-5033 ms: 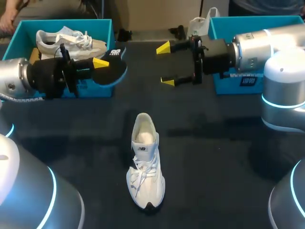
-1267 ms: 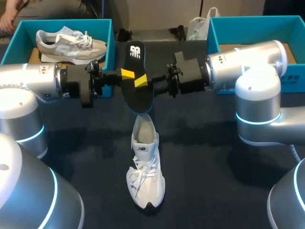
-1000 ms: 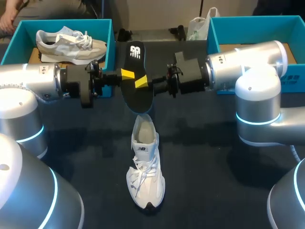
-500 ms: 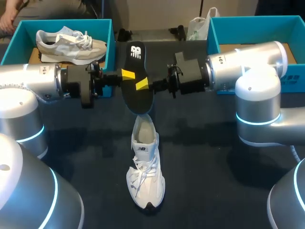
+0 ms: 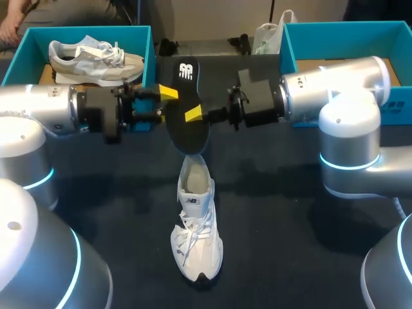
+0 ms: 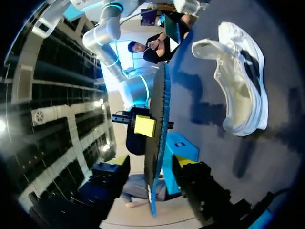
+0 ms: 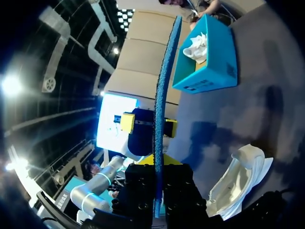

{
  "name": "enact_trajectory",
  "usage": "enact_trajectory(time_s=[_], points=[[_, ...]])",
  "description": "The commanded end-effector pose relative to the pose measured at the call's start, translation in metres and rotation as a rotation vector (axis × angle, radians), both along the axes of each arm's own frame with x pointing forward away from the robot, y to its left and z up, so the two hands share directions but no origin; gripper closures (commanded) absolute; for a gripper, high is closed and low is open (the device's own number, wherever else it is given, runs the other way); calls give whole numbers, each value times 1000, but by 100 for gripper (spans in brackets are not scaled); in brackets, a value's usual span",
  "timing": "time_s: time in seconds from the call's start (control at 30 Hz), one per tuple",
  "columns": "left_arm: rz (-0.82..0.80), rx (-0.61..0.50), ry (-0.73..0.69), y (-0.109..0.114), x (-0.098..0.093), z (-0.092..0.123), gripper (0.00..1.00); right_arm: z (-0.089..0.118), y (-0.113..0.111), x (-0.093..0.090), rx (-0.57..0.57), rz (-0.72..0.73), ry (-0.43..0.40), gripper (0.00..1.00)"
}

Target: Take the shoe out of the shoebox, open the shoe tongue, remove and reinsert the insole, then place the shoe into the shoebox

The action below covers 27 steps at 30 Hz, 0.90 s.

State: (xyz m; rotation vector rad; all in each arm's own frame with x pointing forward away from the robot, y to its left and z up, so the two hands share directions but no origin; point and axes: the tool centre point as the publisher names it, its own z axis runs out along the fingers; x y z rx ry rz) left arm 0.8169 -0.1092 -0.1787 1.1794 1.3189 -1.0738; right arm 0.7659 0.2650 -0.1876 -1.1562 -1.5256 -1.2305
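Fingers of the right gripper [image 5: 192, 114] pinch the insole [image 5: 183, 103] from both faces, about mid-length. In the right wrist view it runs edge-on straight out from between them. Fingers of the left gripper [image 6: 152, 162] are spread, one yellow tip to each side of the insole's edge. A gap shows on both sides and no contact is seen.

Near: the white shoe [image 5: 195, 222] stands on its sole at the middle of the table [image 5: 290, 212], close to the near edge. Its toe points to the near edge, its heel to the far edge, and the laces are loose. Bare dark table lies on both sides of it, out toward the left and right edges. The arm bases [image 5: 38, 257] fill both near corners.

Middle: the insole is held off the table, nearly level. Its near end is well above the shoe, with clear space between. Both arms come in level from the sides.

Far: the far-left shoebox [image 5: 138, 38], teal, holds a second shoe [image 5: 93, 56], pale, lying across it. The far-right shoebox [image 5: 335, 35] is also teal. Much of its inside shows past the right arm, and no shoe is seen in it.
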Motion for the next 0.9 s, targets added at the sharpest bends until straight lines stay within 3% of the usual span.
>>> enact_trajectory(time_s=[0.03, 0.1, 0.13, 0.27, 0.67, 0.9], points=[[31, 108, 157, 21, -16, 12, 0, -1, -2, -2, 2, 0, -31, 100], [20, 129, 234, 26, -19, 12, 0, -1, -2, -2, 4, 10, -45, 100], [0, 141, 337, 33, -25, 8, 0, -3, -2, -2, 3, 21, -70, 100], [0, 141, 337, 33, -25, 8, 0, -5, 0, -4, 1, 66, -131, 100], [0, 141, 337, 33, -25, 8, 0, -5, 0, -4, 1, 66, -131, 100], [262, 317, 461, 45, -37, 6, 0, -25, -7, -11, -1, -24, -188, 100]])
